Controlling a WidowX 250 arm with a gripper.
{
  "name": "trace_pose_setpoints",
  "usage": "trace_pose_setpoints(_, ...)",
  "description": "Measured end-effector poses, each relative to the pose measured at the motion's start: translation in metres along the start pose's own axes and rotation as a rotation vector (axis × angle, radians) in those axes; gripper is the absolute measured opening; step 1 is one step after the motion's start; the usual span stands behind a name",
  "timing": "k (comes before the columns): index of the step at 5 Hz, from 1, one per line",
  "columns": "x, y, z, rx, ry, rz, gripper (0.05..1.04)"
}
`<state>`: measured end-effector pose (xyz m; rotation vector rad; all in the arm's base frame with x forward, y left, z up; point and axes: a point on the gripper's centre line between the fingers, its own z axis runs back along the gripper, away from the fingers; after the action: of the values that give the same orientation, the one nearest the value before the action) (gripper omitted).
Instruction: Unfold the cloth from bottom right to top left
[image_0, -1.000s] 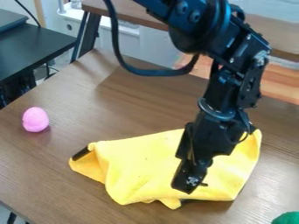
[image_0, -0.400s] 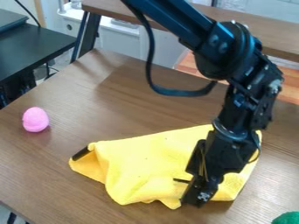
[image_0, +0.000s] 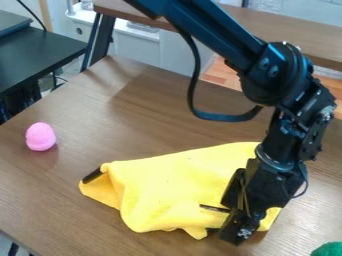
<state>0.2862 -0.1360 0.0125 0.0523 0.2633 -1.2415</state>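
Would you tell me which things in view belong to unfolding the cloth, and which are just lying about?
Part of the job:
- the yellow cloth, bunched on the brown table
- the black gripper, at the cloth's lower right part

Just lying about:
- the pink egg-shaped object, left on the table
- the green object, at the bottom right corner

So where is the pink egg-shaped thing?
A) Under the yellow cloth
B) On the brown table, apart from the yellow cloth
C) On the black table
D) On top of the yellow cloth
B: the pink thing sits on the brown table, with bare wood between it and the cloth.
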Motion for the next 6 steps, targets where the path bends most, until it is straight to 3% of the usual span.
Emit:
trace_pose_setpoints(2, 0.002, 0.0, -0.002, -0.006, 0.001, 0.0, 0.385)
trace_pose_setpoints(3, 0.002, -0.001, -0.004, -0.012, 0.001, -0.009, 0.148)
trace_pose_setpoints(4, -0.002, -0.001, -0.006, -0.029, -0.003, -0.006, 0.062)
trace_pose_setpoints(5, -0.007, 0.002, -0.006, -0.037, -0.008, 0.005, 0.049)
trace_pose_setpoints(6, -0.016, 0.009, 0.006, -0.027, -0.044, 0.027, 0.049)
